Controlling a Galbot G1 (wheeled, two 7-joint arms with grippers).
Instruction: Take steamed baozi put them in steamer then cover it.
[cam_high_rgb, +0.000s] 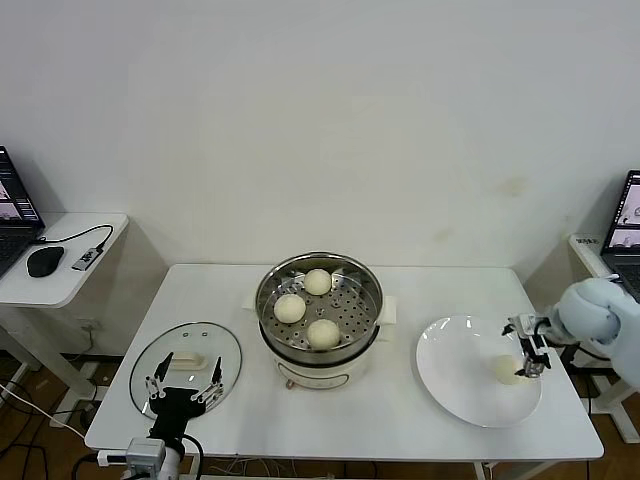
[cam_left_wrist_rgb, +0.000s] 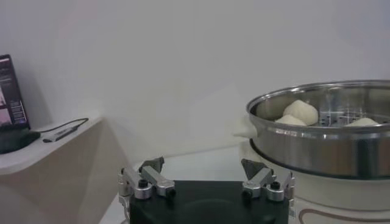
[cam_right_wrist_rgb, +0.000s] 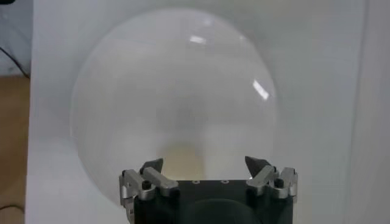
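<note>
Side table: far left, a laptop (cam_high_rgb: 12, 215), a black mouse (cam_high_rgb: 45, 261) and a cabled adapter (cam_high_rgb: 88, 258) lie on it.
Cover: glass lid (cam_high_rgb: 186, 368) lies flat on the white table (cam_high_rgb: 330, 420), left of the steamer, its cream bar handle (cam_high_rgb: 190, 361) up.
Left gripper: (cam_high_rgb: 186, 379) hovers over the near part of the cover, jaws spread wide, nothing between them; the left wrist view shows both fingertips (cam_left_wrist_rgb: 152, 164) apart with the steamer rim beyond.
Steamer: steel basket (cam_high_rgb: 318, 308) on its cream pot base (cam_high_rgb: 318, 375), mid-table, uncovered.
Baozi in steamer: three buns (cam_high_rgb: 308, 308) sit on the perforated floor, one at the back, one on the left, one at the front; apart from each other.
Plate: white plate (cam_high_rgb: 452, 375) right of the steamer, near the table's right end.
Fourth baozi: (cam_high_rgb: 505, 371) rests on the right part of the plate.
Right gripper: (cam_high_rgb: 530, 352) low over the plate, at that bun, jaws released and wide; whether a finger touches the bun cannot be told. The right wrist view shows its fingertips (cam_right_wrist_rgb: 257, 164) apart above the plate.
</note>
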